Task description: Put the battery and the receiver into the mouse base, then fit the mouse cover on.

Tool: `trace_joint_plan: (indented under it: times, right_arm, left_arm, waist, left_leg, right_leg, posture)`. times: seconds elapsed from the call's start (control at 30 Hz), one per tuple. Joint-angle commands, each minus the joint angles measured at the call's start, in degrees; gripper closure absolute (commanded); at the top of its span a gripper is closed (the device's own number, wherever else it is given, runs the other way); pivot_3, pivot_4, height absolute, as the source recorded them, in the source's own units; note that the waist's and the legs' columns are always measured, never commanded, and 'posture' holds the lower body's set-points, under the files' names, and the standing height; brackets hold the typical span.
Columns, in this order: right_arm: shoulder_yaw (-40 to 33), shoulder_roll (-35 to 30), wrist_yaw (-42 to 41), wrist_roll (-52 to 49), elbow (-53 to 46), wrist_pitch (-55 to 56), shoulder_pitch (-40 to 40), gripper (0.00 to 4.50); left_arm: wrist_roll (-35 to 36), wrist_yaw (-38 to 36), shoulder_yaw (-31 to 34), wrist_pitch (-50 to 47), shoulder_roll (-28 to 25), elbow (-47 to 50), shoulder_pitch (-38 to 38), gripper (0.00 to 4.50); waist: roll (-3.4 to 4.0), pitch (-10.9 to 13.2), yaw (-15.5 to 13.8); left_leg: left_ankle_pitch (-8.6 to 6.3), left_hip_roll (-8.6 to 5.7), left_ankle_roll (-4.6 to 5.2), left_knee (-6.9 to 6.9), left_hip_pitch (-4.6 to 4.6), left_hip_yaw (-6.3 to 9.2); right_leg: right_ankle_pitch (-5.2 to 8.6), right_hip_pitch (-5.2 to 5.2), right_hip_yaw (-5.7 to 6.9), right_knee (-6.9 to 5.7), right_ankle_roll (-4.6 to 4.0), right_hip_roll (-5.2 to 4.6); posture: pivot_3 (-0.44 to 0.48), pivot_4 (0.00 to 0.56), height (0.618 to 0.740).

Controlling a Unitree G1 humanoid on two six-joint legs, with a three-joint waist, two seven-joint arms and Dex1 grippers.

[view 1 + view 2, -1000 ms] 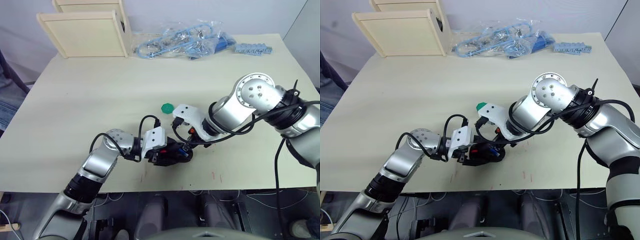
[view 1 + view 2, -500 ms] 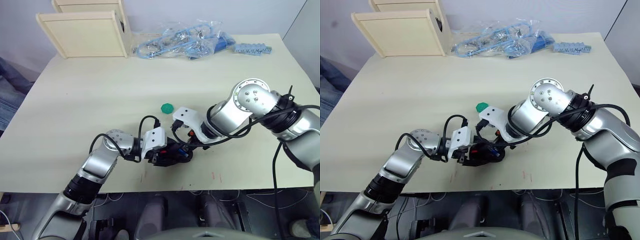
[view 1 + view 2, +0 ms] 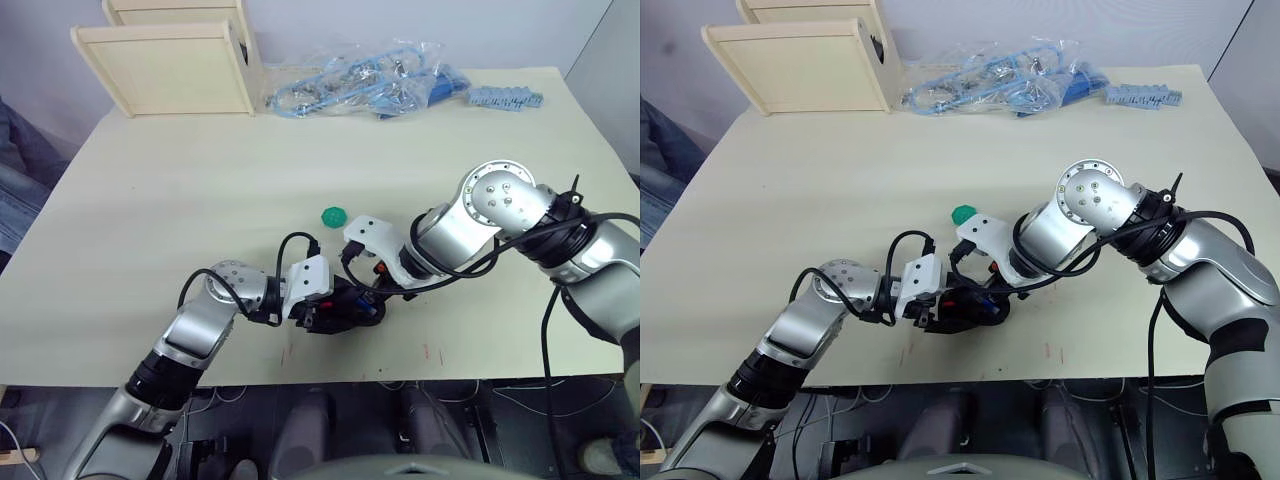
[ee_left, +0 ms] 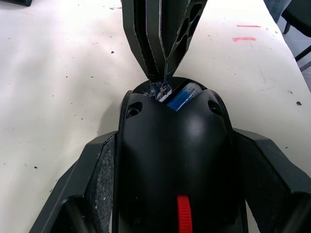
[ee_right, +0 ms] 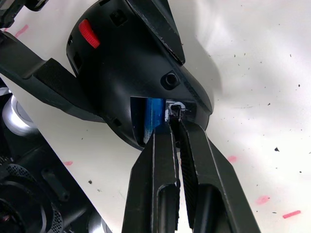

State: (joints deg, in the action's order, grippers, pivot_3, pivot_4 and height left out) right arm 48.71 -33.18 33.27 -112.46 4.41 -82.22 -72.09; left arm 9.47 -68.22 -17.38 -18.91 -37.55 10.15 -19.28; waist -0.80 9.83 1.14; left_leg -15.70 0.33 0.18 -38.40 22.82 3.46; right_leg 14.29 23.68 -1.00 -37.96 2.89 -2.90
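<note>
The left gripper (image 4: 172, 194) has its two black fingers spread wide around the sides of the black oval mouse base (image 4: 172, 160), clamping it near the front edge of the pale beige table (image 3: 200, 200); a small red wheel (image 4: 182, 221) shows on the base's top. The blue cylindrical battery with a silver end (image 4: 183, 95) lies inside the open compartment at the base's end, seen blue through the opening in the right wrist view (image 5: 154, 114). The right gripper (image 5: 176, 116) has its fingers pinched nearly together, tips pressed into the small slot just beside the battery; a tiny metallic piece glints between the tips, probably the receiver, but it is too small to tell. In the head views the two grippers meet at the mouse base (image 3: 345, 308). A small green faceted cap (image 3: 333, 215) sits on the table just behind them. At the far edge lie a clear plastic bag of blue cables (image 3: 370, 80) and a light wooden box (image 3: 165, 55).
</note>
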Motion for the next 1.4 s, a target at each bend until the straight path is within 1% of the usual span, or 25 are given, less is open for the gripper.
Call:
trace_joint_plan:
  times: [0.03,0.47,0.63,1.4]
  right_arm:
    - [-0.01,0.67,1.39,-0.54,-1.35,0.14,0.23,4.5]
    - [-1.36,2.13,3.67,-0.54,-2.26,1.49,1.71,4.5]
    - [-0.54,1.32,3.46,-0.54,-3.97,0.99,2.57,4.5]
    - [-1.22,2.35,2.7,-0.54,-3.97,1.64,2.79,4.5]
  left_arm:
    - [0.85,-0.56,-0.64,0.02,-0.1,1.29,0.71,1.53]
    - [0.96,-0.54,-0.68,-0.29,0.19,0.99,0.5,1.53]
    - [0.92,-0.53,-0.69,-0.31,0.2,1.04,0.58,1.53]
    - [0.98,-0.49,-0.84,-0.55,0.72,0.57,-0.06,1.53]
  waist:
    - [0.0,0.0,0.01]
    - [0.0,0.0,0.04]
    - [0.01,-0.01,0.04]
    - [0.01,-0.01,0.05]
  left_leg:
    - [0.0,0.0,0.0,0.0,0.0,0.0]
    - [0.0,0.0,0.0,0.0,-0.01,0.0]
    - [0.0,0.0,0.0,0.0,-0.02,0.01]
    - [0.0,0.01,0.0,0.0,-0.02,0.01]
  right_leg:
    - [0.0,0.0,0.0,0.0,0.0,0.0]
    - [0.0,0.0,0.0,0.0,0.0,0.0]
    - [0.0,0.0,0.0,-0.01,0.0,0.01]
    - [0.0,-0.01,-0.01,0.0,0.0,0.0]
  posture:
    - [0.0,0.15,0.74]
    - [0.0,0.15,0.74]
    - [0.0,0.15,0.74]
    - [0.0,0.15,0.74]
